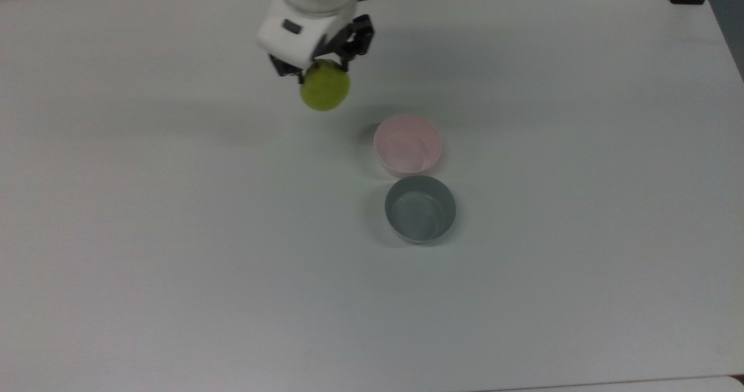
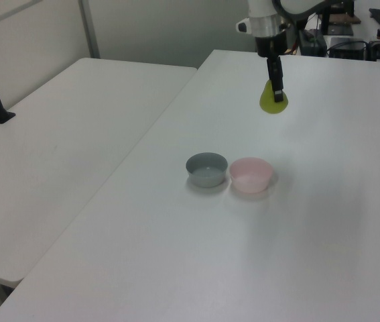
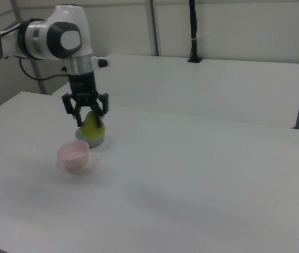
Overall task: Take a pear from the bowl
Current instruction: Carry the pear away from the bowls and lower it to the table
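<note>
Pear [image 1: 325,88] is up in the air, held in my gripper [image 1: 318,69]. My two black fingers are squeezed on its narrow top, one on each side, and its round yellow-green bottom hangs down below them. In the right view the pear [image 3: 92,126] sits between my fingers [image 3: 78,117], and the grey bowl [image 3: 93,140] peeks out behind and under it. In the left view the pear [image 2: 273,102] hangs high over the white table [image 2: 324,221], with one finger [image 2: 278,79] lying across its front.

The pink bowl [image 1: 408,145] stands on the table [image 1: 174,235] with nothing in it. It is well apart from the pear, toward the top view's right. The grey bowl [image 1: 420,208] stands just beside the pink bowl, on the side nearer the top view's bottom edge. The two bowls almost touch; I cannot tell if they really do. Both bowls sit near the middle of the table, and the pear hangs closer to the table edge at the top view's top. In the left view the grey bowl [image 2: 206,169] is left of the pink bowl [image 2: 250,174].
</note>
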Robot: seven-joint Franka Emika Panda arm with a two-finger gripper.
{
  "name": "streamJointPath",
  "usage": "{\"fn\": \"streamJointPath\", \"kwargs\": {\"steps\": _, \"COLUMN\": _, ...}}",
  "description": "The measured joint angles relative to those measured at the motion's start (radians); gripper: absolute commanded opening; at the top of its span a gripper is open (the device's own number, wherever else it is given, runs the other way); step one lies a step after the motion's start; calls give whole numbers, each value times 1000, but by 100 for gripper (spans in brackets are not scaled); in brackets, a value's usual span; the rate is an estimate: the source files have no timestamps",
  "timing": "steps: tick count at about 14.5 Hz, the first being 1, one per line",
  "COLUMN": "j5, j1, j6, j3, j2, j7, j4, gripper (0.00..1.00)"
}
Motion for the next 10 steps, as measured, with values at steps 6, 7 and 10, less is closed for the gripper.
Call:
{"fn": "streamJointPath", "kwargs": {"steps": 6, "j5": 0, "j1": -121, "j6": 33, "j3": -5, "j2": 14, "j7": -82, "j4": -6, "gripper": 31}}
{"fn": "streamJointPath", "kwargs": {"steps": 7, "j5": -1, "j1": -122, "j6": 51, "j3": -5, "j2": 29, "j7": -82, "j4": -9, "gripper": 31}}
{"fn": "streamJointPath", "kwargs": {"steps": 10, "j5": -17, "j1": -121, "j6": 102, "j3": -4, "j2": 89, "j7": -82, "j4": -14, "gripper": 31}}
